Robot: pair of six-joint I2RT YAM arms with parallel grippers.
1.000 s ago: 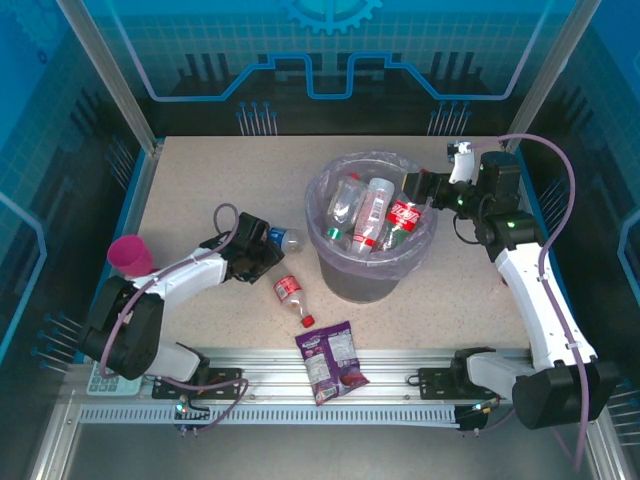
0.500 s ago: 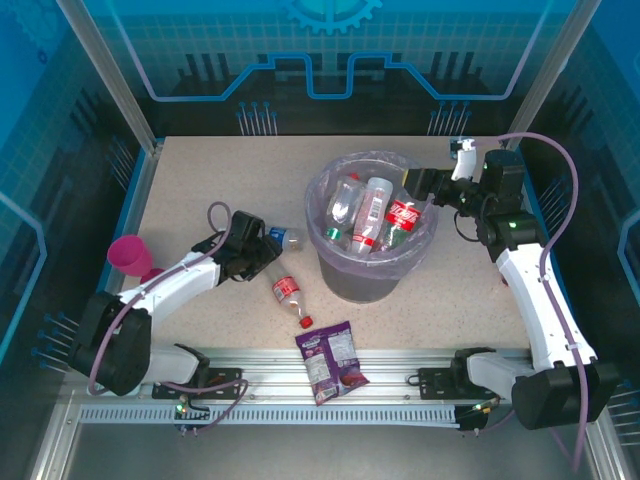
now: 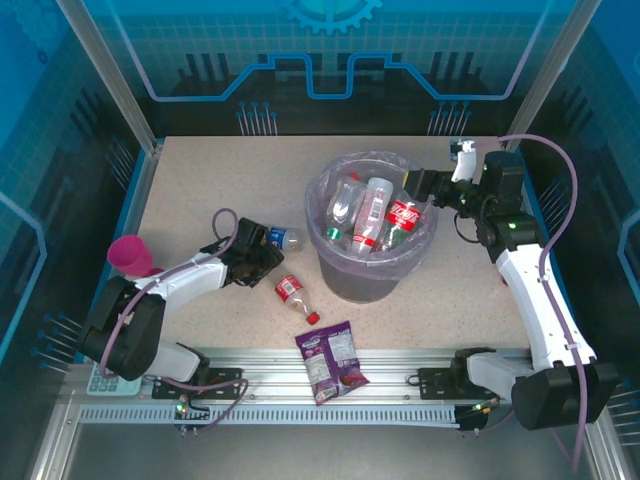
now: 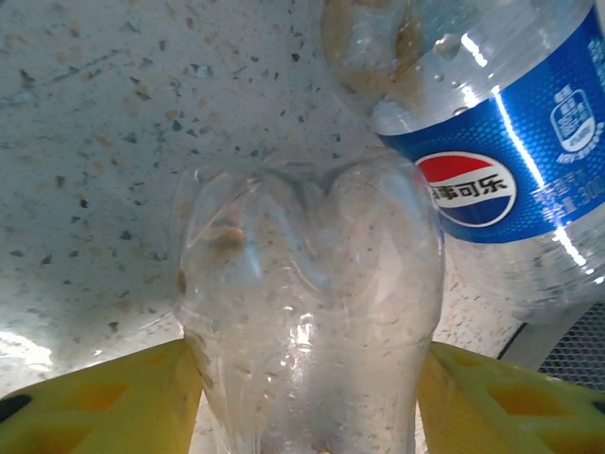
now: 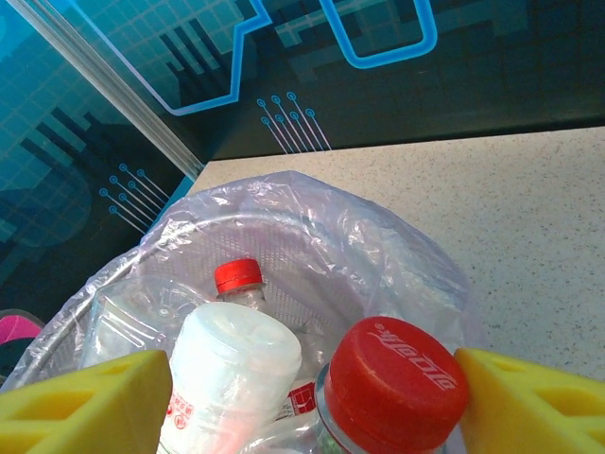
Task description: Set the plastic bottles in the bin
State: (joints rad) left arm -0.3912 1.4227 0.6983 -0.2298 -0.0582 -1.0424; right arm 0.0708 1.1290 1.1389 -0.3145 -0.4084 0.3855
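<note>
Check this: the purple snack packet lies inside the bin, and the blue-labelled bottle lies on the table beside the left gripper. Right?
No: the top external view shows the purple snack packet at the table edge, outside the bin. The blue-labelled bottle is beside the left gripper.

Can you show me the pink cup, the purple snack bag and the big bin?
pink cup (image 3: 130, 256), top view, on its pink side.
purple snack bag (image 3: 333, 362), top view, middle of the packet.
bin (image 3: 352, 286), top view, on its grey front wall.

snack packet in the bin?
No, the snack packet lies on the table, in front of the bin.
</note>
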